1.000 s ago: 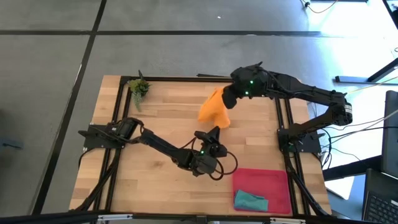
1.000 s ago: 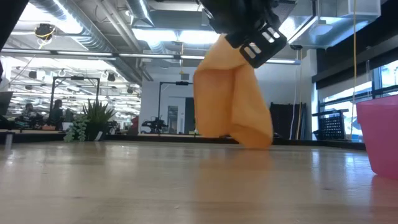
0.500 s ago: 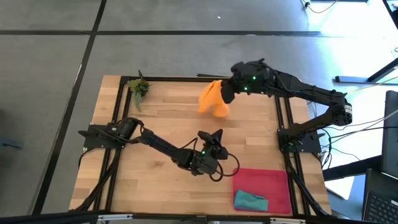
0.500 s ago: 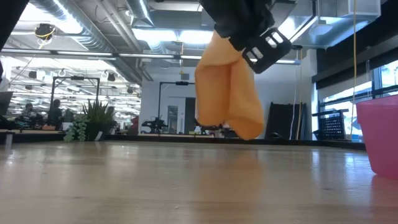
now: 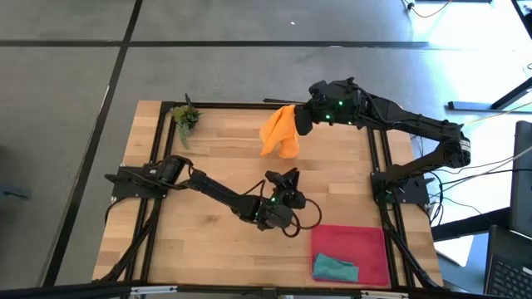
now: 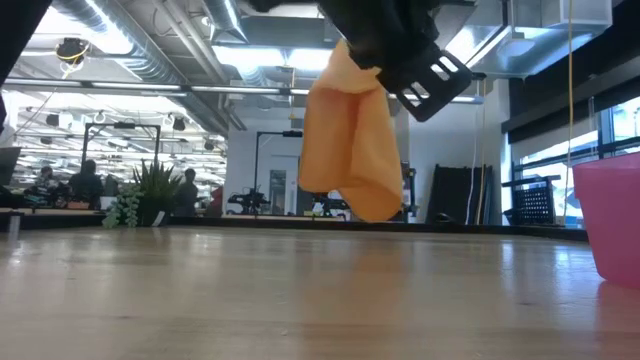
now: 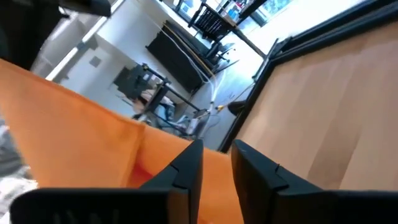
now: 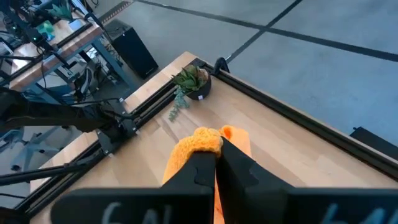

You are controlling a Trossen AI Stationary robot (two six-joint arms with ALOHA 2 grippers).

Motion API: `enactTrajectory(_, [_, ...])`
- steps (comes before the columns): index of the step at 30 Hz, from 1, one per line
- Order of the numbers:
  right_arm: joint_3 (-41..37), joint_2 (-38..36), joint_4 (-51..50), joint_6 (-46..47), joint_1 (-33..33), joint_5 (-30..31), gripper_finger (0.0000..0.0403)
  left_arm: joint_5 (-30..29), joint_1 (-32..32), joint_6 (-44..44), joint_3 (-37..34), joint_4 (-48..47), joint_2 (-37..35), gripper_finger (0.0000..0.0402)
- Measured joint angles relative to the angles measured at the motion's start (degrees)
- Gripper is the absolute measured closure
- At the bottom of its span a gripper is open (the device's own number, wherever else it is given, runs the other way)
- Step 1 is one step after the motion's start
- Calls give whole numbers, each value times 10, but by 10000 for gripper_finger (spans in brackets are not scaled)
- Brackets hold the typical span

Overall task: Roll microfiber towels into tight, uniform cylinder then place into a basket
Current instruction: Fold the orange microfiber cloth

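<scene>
- Orange towel [image 5: 279,133] hung bunched from right gripper [image 5: 300,121], pinched tight at one top edge; dangled clear above far side of desk [image 5: 208,191], probably lifted so folds could drop out before laying flat for rolling.
- Seen from low view as two drooping lobes [image 6: 348,140] with lower hem off the wood, no contact with desk.
- Seen in right wrist view as crumpled orange tuft [image 8: 198,143] clamped between closed fingers [image 8: 236,163].
- Left gripper [image 5: 283,181] hovered mid-desk, pointed toward towel, fingers narrowly parted with nothing between; likely waiting to catch a hanging corner and help spread it.
- Seen in left wrist view: fingers [image 7: 186,171] with slim gap, orange cloth [image 7: 81,140] filling space beyond.
- Teal towel [image 5: 335,267] lay already in basket [image 5: 366,245] at near right corner of desk, against near wall; appeared loosely bundled, tightness of roll hard to judge.
- Pink basket wall [image 6: 610,215] cut off at low view's edge; teal towel hidden behind it there.
- Plant sprig [image 5: 185,117] sat at far left corner, well apart from work.
- Exact grip point on orange towel, corner or mid-edge, not discernible under gripper body.
- Towel's full outline unreadable while bunched.
- People in room behind desk, too small to make out.
</scene>
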Motion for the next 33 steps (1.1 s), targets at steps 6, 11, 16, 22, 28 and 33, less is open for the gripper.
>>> enactTrajectory(6, [0,0,-2,12,0,-10,398,28,39,-21,0,-14,0,326])
enactTrajectory(11, [0,0,-13,24,0,-10,398,27,70,-20,0,-16,0,325])
enactTrajectory(16, [0,0,-18,31,0,-10,398,27,97,-17,0,-16,0,325])
enactTrajectory(22, [0,0,-18,30,0,-10,398,14,120,-16,0,-13,0,324])
enactTrajectory(28, [0,0,-18,26,0,-10,398,-59,129,1,0,-12,0,325])
enactTrajectory(33, [0,0,-18,23,0,-10,398,-68,127,45,0,-11,0,326])
